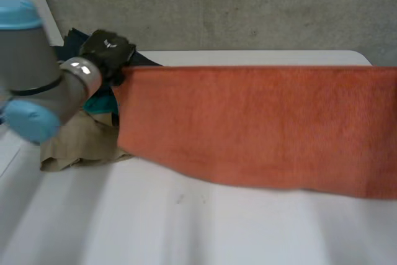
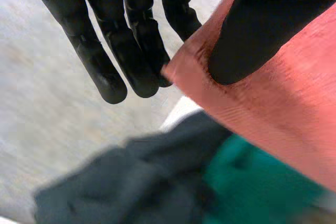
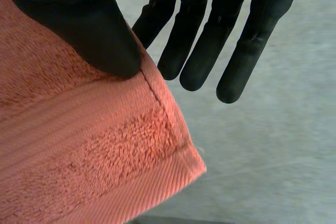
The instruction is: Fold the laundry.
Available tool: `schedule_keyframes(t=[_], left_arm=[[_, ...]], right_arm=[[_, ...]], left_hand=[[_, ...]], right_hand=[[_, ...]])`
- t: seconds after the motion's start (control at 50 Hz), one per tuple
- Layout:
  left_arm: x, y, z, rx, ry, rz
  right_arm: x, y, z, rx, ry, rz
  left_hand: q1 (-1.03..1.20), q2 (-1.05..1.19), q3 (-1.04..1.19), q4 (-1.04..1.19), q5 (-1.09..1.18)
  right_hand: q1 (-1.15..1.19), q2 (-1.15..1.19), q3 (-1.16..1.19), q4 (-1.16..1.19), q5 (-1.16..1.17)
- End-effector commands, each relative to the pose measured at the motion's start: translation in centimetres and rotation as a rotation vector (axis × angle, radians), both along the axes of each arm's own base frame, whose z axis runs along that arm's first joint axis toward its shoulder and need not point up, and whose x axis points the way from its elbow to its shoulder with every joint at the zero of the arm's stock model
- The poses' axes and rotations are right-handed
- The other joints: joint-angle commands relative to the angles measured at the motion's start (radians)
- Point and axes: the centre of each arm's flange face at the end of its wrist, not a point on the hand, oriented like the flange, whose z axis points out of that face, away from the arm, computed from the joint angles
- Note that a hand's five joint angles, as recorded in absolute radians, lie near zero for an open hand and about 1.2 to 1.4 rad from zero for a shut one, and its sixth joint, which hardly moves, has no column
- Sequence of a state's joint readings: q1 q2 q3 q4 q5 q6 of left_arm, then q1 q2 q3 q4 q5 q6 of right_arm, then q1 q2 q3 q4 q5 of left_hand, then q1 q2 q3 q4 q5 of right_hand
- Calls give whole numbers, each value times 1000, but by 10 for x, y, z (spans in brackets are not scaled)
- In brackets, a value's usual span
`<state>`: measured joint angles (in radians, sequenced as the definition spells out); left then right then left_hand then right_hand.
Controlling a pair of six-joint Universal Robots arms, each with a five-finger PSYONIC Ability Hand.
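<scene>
White desk [image 1: 186,228] is lying bare nearest; over it the orange towel [image 1: 260,128] is hanging spread wide — the opening step, I judge, before any fold. Left robot hand [image 2: 131,61] is pinching one top corner between thumb and straight fingers; right robot hand [image 3: 79,24] is clamping the other likewise. Next it is needing an even lowering onto the desk — corners level. Farther back, by the left corner, tan cloth [image 1: 80,144] and green cloth [image 1: 99,105] are lying heaped.
</scene>
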<state>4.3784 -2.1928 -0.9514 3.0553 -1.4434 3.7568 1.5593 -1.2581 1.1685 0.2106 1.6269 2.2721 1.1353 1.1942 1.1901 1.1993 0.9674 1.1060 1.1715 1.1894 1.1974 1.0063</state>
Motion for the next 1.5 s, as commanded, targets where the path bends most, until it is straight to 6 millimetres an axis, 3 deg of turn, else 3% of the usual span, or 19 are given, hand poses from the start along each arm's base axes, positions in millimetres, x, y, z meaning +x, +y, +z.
schedule_keyframes(t=[0.02, 0.04, 0.12, 0.24, 0.38, 0.48, 0.56, 0.62, 0.72, 0.78, 0.8, 0.94, 0.96, 1.0, 1.08, 1.14, 1.26, 1.36, 1.5], left_arm=[[-28, -44, 77, -515, 198, 20], [-31, -44, 100, -647, 254, 18], [-36, -37, 137, -860, 379, 18], [-30, -33, 142, -830, 399, 39], [-26, -32, 81, -621, 300, 34], [-27, -18, 26, -465, 225, -19], [-30, 1, -33, -293, 154, -73], [-28, 12, -55, -224, 123, -80], [-16, 47, -92, -21, 23, -76], [-3, 71, -86, 68, -45, -73], [7, 90, -82, 137, -106, -75], [47, 181, -76, 470, -375, -113], [56, 202, -75, 547, -430, -126], [60, 214, -72, 593, -458, -146], [55, 205, -67, 545, -446, -147], [43, 184, -72, 478, -421, -141], [7, 126, -86, 338, -355, -135], [-13, 74, -96, 244, -279, -41], [-32, 30, -105, 83, -209, 10]], right_arm=[[8, -46, 61, -499, -37, -49], [12, -48, 82, -639, -72, -36], [20, -44, 120, -918, -140, 0], [28, -40, 118, -897, -144, 22], [29, -43, 62, -626, -164, 47], [32, -45, -3, -390, -194, 101], [35, -44, -55, -228, -194, 116], [34, -40, -77, -150, -187, 111], [16, -25, -106, 27, -173, 55], [3, -12, -122, 158, -136, 21], [-4, 0, -124, 234, -95, 9], [-43, 74, -104, 527, 176, -17], [-47, 77, -103, 545, 201, -18], [-51, 81, -101, 551, 254, -10], [-51, 78, -100, 506, 267, 11], [-50, 70, -96, 443, 233, 1], [-50, 29, -120, 321, 130, -12], [-19, 1, -120, 160, 137, 64], [-10, -44, -142, 52, 147, 75]], left_hand=[[261, 202, 206, 197, 254], [261, 202, 206, 197, 254], [261, 202, 206, 197, 254], [261, 202, 206, 197, 254], [261, 202, 206, 197, 254], [261, 202, 206, 197, 254], [261, 202, 206, 197, 254], [261, 202, 206, 197, 254], [261, 202, 206, 197, 254], [261, 202, 206, 197, 254], [261, 202, 206, 197, 254], [261, 202, 206, 197, 254], [261, 202, 206, 197, 254], [261, 202, 206, 197, 254], [261, 202, 206, 197, 254], [261, 202, 206, 197, 254], [261, 202, 206, 197, 254], [261, 202, 206, 197, 254], [261, 202, 206, 197, 254]], right_hand=[[290, 225, 207, 199, 215], [290, 225, 207, 199, 215], [290, 225, 207, 199, 215], [290, 225, 207, 199, 215], [290, 225, 207, 199, 215], [290, 225, 207, 199, 215], [290, 225, 207, 199, 215], [290, 225, 207, 199, 215], [290, 225, 207, 199, 215], [290, 225, 207, 199, 215], [290, 225, 207, 199, 215], [290, 225, 207, 199, 215], [290, 225, 207, 199, 215], [290, 225, 207, 199, 215], [290, 225, 207, 199, 215], [290, 225, 207, 199, 215], [290, 225, 207, 199, 215], [290, 225, 207, 199, 215], [290, 225, 207, 199, 215]])
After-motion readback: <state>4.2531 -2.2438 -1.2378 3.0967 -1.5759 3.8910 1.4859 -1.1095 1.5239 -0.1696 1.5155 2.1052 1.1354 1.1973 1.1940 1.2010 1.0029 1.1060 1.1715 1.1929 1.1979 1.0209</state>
